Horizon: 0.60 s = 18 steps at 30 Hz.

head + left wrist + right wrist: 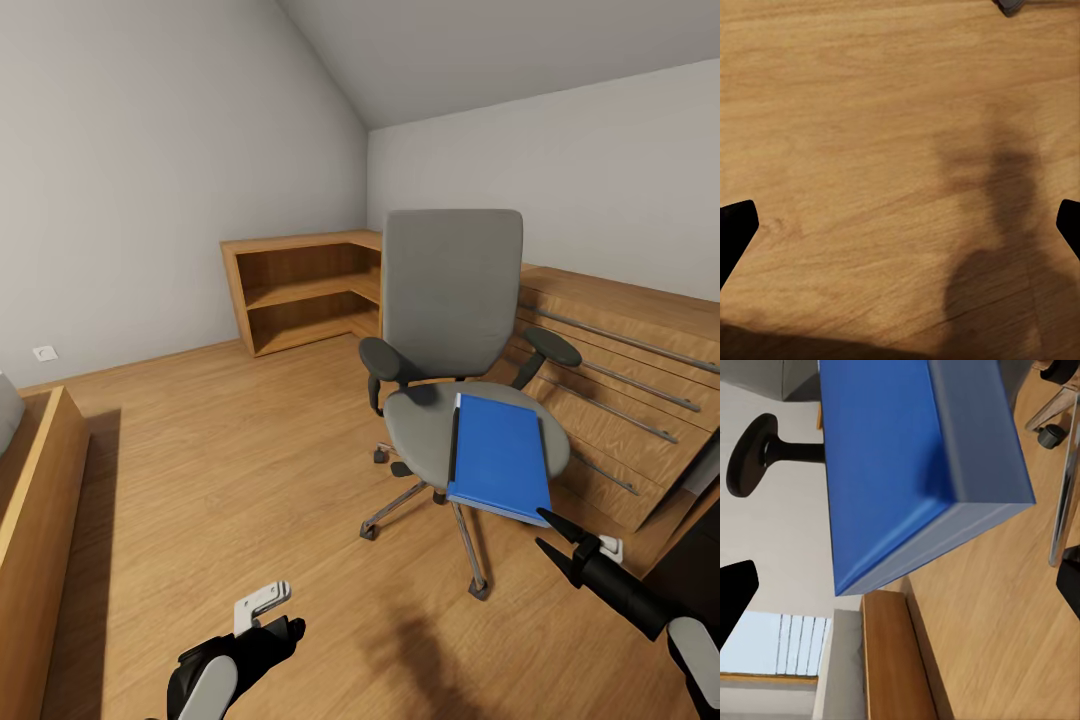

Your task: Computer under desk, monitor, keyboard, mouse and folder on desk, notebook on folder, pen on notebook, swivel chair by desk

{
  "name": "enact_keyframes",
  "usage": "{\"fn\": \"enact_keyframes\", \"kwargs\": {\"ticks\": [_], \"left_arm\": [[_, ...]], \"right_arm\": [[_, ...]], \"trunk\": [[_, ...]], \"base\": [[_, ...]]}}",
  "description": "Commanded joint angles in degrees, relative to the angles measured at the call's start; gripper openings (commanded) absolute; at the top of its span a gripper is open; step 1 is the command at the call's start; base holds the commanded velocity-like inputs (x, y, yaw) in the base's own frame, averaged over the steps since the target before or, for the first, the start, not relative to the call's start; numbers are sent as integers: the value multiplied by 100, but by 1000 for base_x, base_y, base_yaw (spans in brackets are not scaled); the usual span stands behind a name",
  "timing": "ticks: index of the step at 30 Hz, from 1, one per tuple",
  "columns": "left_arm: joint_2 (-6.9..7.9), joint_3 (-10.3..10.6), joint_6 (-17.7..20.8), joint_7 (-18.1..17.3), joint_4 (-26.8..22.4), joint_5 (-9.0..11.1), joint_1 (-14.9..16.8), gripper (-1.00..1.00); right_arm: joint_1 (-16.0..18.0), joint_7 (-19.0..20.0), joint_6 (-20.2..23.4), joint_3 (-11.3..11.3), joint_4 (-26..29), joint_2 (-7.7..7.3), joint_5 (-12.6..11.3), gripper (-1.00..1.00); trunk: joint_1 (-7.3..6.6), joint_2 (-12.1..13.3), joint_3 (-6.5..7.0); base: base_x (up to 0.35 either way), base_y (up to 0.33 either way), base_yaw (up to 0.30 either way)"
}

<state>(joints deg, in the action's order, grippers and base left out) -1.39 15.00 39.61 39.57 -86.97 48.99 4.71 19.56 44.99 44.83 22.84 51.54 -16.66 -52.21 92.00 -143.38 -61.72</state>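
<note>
Black pointed hands (556, 533), grey-white arm links

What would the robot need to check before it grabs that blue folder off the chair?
1. Folder lies flat on the swivel chair seat, front edge overhanging: ok.
2. Nothing lies on top of the folder: ok.
3. Right gripper open, fingers apart: ok.
4. Right gripper around the folder's edge: not ok, just short of the near corner.
5. Left gripper out of the way, open over bare floor: ok.
6. Whether the chair will roll when pushed: cannot tell.
</note>
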Motion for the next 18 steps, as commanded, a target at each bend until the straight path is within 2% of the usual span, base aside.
{"fn": "enact_keyframes", "kwargs": {"ticks": [1,18], "left_arm": [[0,3,3,59,-6,58,4,100],[-1,3,-2,60,30,58,4,100]], "right_arm": [[4,11,31,10,-6,-1,-9,100],[4,-9,-74,114,-166,-11,-9,100]], "trunk": [[-1,-2,-5],[-1,-2,-5]], "base": [[0,0,0],[0,0,0]]}}
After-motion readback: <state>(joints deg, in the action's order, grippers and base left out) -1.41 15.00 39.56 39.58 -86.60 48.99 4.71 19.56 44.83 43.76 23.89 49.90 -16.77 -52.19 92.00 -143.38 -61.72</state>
